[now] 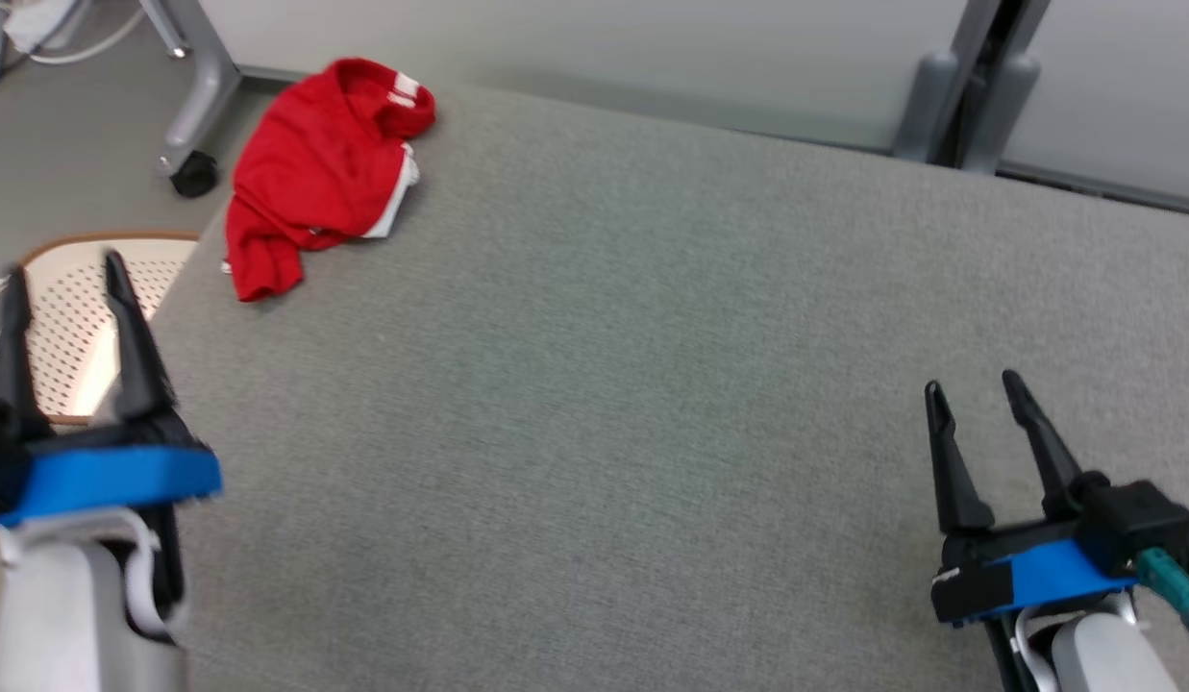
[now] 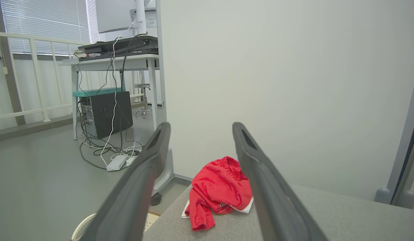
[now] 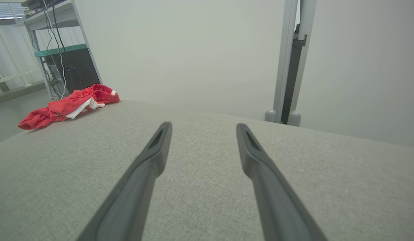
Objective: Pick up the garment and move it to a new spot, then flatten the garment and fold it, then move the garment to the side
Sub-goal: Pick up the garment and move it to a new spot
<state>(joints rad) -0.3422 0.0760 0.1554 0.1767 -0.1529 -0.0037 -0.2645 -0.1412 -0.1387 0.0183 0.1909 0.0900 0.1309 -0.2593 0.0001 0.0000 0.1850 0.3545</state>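
Note:
A crumpled red garment [image 1: 315, 173] with white trim lies at the far left corner of the grey table [image 1: 652, 384], partly over the left edge. The left wrist view has the garment [image 2: 217, 189] ahead between the fingers; the right wrist view has the garment [image 3: 69, 105] far off to the left. My left gripper [image 1: 65, 279] hangs open off the table's left side, well short of the garment. My right gripper [image 1: 974, 384] is open above the table's near right part, holding nothing.
A pale perforated basket [image 1: 65, 317] with a brown rim sits on the floor under my left gripper. A desk leg with a caster [image 1: 192, 173] stands beyond the table's left corner. White partition panels [image 1: 652, 48] back the table. Cables and a computer tower [image 2: 106, 113] lie further left.

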